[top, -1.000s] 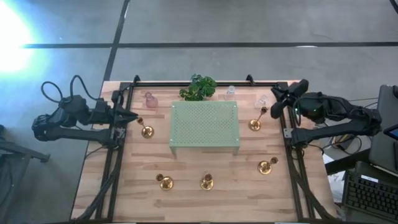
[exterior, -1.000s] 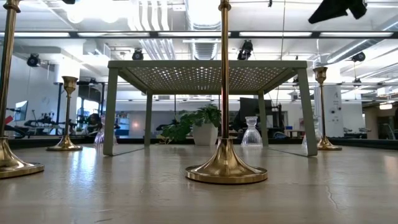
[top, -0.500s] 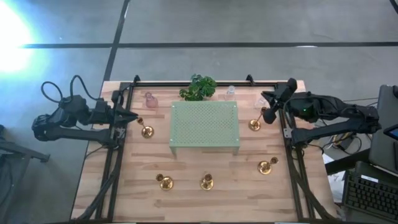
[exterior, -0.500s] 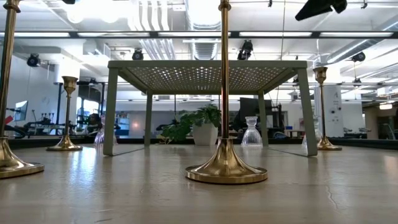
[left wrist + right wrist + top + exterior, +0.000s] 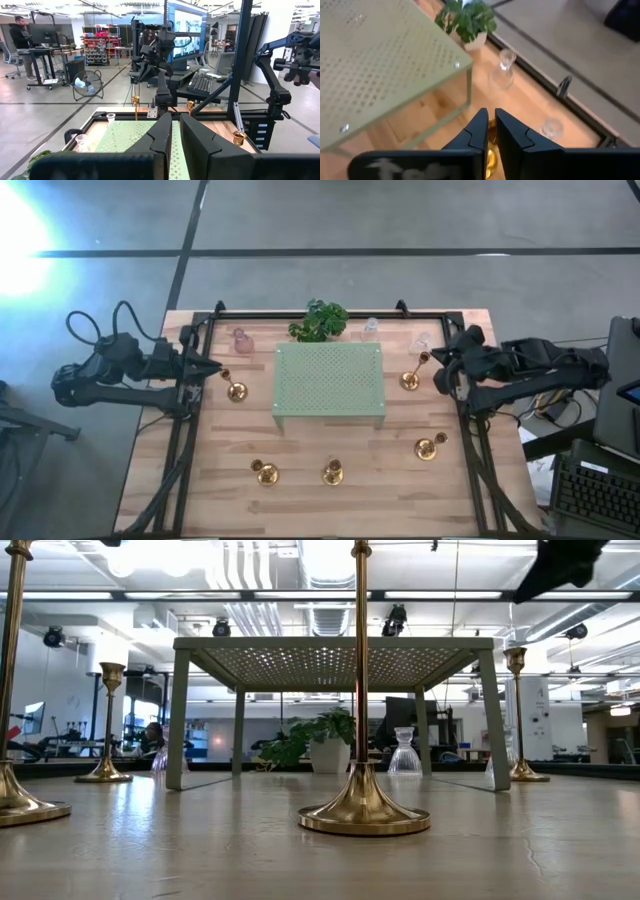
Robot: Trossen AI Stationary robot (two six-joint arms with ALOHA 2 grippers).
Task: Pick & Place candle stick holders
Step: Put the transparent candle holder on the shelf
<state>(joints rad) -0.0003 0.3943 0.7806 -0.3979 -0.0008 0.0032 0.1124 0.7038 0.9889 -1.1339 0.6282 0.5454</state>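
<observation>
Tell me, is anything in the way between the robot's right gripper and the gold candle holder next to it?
Nothing visible is. The right gripper, shut, hangs just beside the gold candle holder, with only bare table between. The green stand sits on the holder's far side.

Right gripper (image 5: 490, 131) closed above gold holder (image 5: 490, 159); perforated stand (image 5: 380, 65), plant (image 5: 467, 22), clear glass holders (image 5: 502, 71) beyond.

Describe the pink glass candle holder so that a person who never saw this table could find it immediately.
Start at the pale green perforated stand in the middle of the wooden table. Go to the stand's far left corner, then towards the left arm's side: the pink glass holder stands there near the table's far edge. It is the only pink one; the nearest gold holder is shiny brass, and the other glass holders are clear.
</observation>
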